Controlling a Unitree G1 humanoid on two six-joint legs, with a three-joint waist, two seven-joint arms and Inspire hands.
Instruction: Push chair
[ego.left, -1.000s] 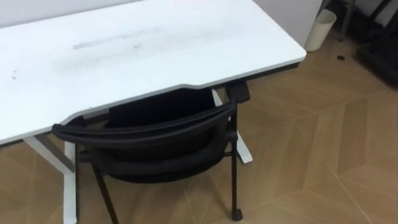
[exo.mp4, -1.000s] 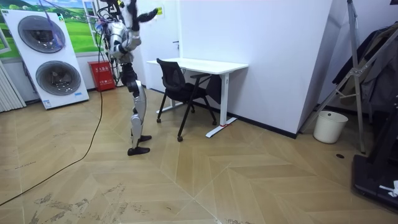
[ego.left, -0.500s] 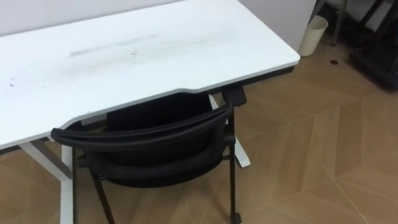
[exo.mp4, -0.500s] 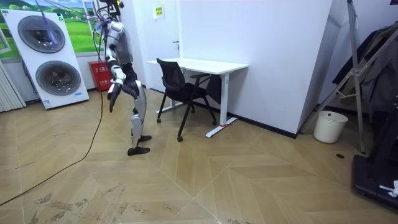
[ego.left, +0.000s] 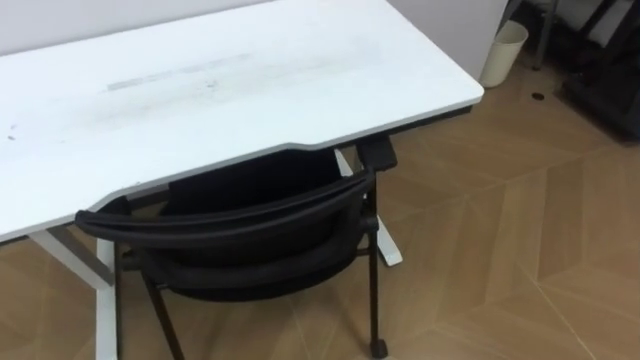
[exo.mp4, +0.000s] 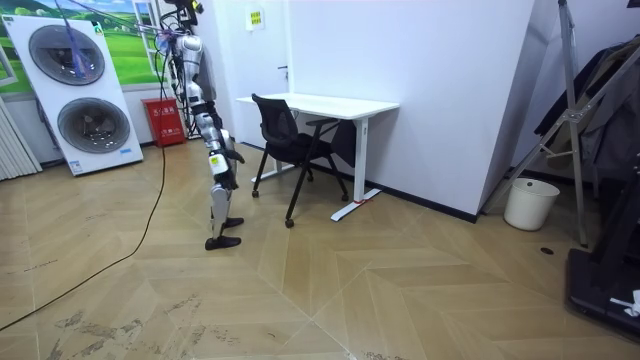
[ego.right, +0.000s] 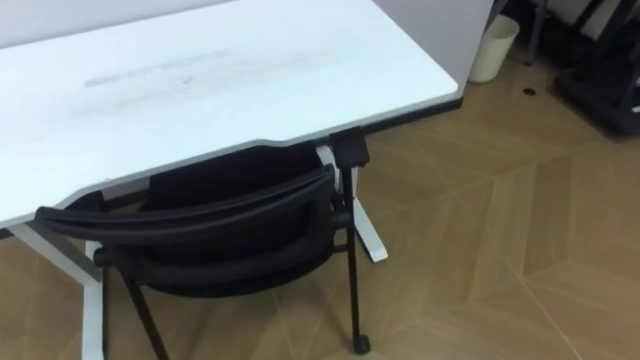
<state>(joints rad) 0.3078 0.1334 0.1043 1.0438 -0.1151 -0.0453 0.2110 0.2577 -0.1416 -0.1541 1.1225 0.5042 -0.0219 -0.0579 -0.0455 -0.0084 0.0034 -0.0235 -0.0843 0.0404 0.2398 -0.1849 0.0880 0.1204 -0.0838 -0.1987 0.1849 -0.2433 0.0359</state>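
black mesh chair (ego.left: 240, 238) stands at the white bench (ego.left: 220, 90) with its backrest turned towards the robot. the front of its seat reaches under the bench's near edge, while the backrest and rear legs stand out on the wooden floor (ego.left: 500, 250). a pale bin (ego.left: 503, 52) sits well apart, past the bench's right end.

in the room view the robot stands upright behind the chair, facing it, near but not touching. its right robot hand (exo.mp4: 231, 157) hangs at about hip height, apart from the backrest. it is too small there to tell whether the fingers are loose or curled, though nothing shows in it.

as i judge it, the task is at most partly done. the chair is lined up with the bench and already part way in, but nothing is on it now and the backrest stands clear of the bench edge. what seems left is to close the gap, set a robot hand on the top rail and push until the seat is fully under.
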